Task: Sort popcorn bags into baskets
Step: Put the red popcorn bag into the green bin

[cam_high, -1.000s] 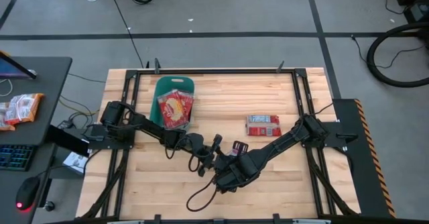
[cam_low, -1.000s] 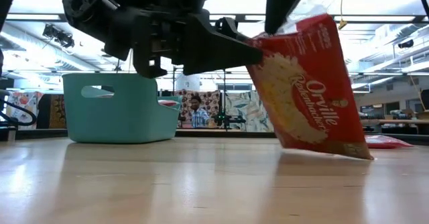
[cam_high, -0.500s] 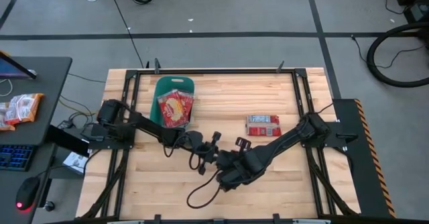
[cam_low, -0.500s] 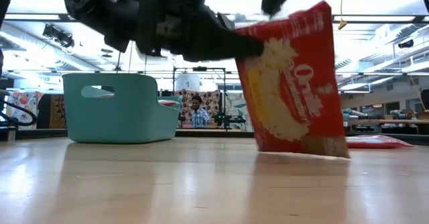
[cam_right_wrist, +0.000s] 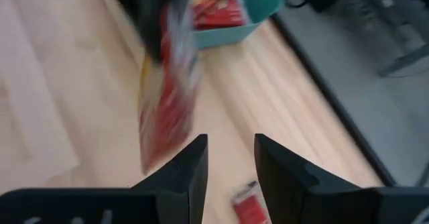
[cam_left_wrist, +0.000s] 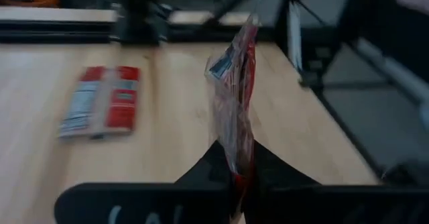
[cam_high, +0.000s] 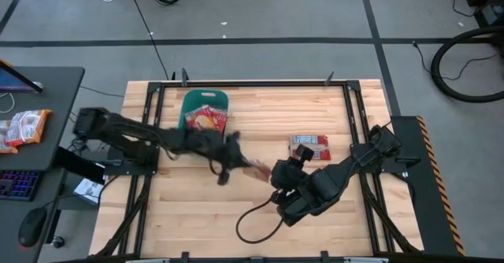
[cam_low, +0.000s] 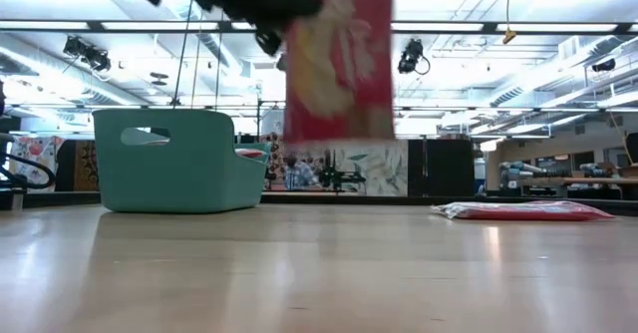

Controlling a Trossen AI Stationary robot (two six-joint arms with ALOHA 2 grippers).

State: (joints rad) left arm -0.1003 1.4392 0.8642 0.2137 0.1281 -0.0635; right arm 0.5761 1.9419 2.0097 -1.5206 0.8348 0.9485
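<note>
Popcorn bags: some lie in the basket [cam_high: 191,103], one [cam_low: 339,59] is clamped in the left gripper [cam_high: 228,159], another bag [cam_high: 309,146] waits on the table beyond the empty right gripper [cam_high: 285,173], its fingers apart.

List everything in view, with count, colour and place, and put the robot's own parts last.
Held popcorn bag: one, red, lifted off the table, mid-table.
Flat popcorn bag: one, red, on the table's right half.
Binned popcorn bags: at least one, red, inside the basket.
Basket: one, teal, far left of the table.
Table: one, light wood.
Left claw: shut on the held popcorn bag.
Right claw: open, empty, apart from the bag.
</note>
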